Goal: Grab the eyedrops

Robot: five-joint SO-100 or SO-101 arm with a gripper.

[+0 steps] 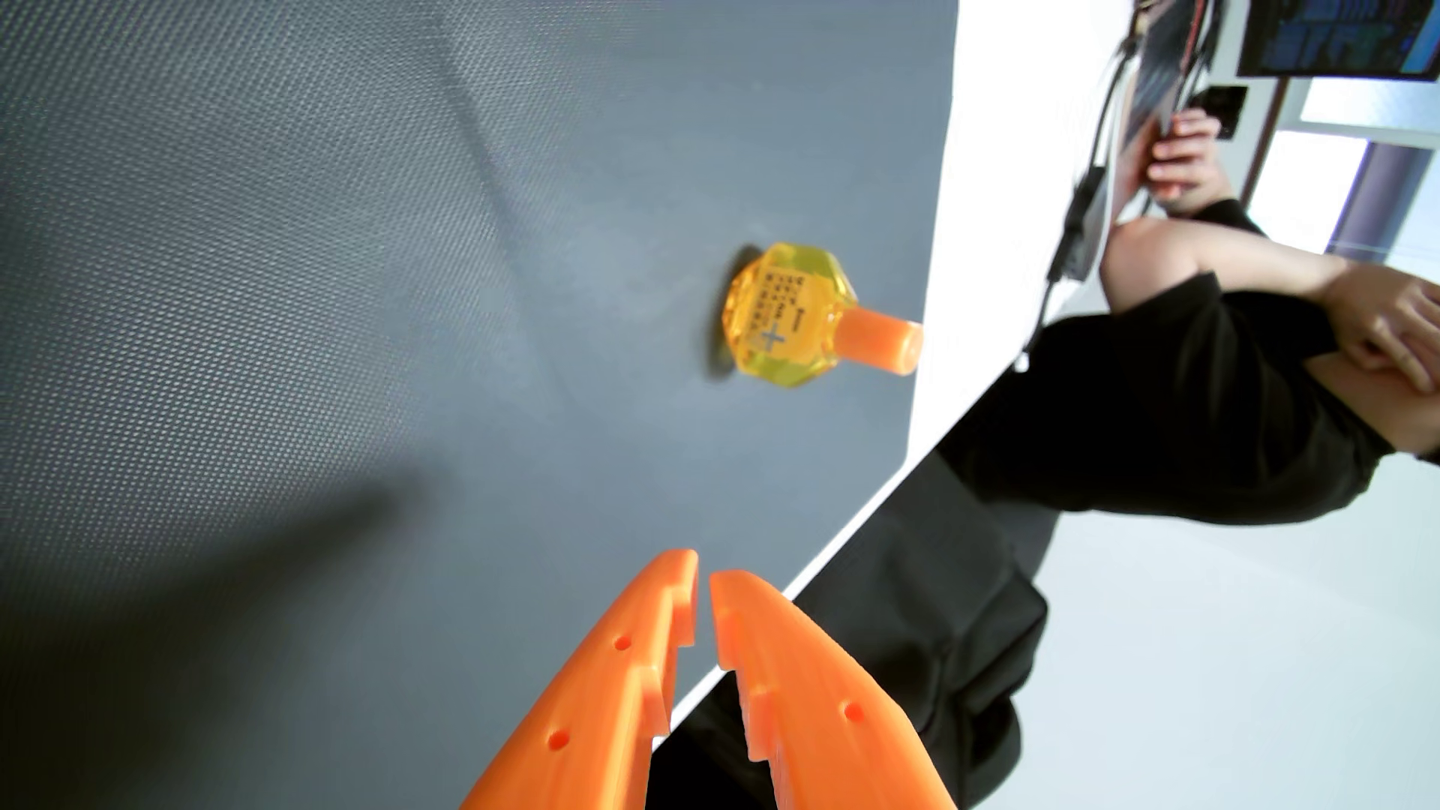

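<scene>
The eyedrops [795,319] are a small yellow faceted bottle with an orange cap, on a dark grey mat [351,311] near the mat's right edge in the wrist view, cap pointing right. My orange gripper [703,567] enters from the bottom edge, well below the bottle and apart from it. Its two fingers [623,685] stand almost together, a thin gap between the tips, with nothing held.
The mat ends at a white table strip [990,195] on the right. Beyond the table's edge is a person in black clothing [1169,436], with arms and a hand [1184,156] at the upper right. Cables and a screen [1340,39] sit at the top right.
</scene>
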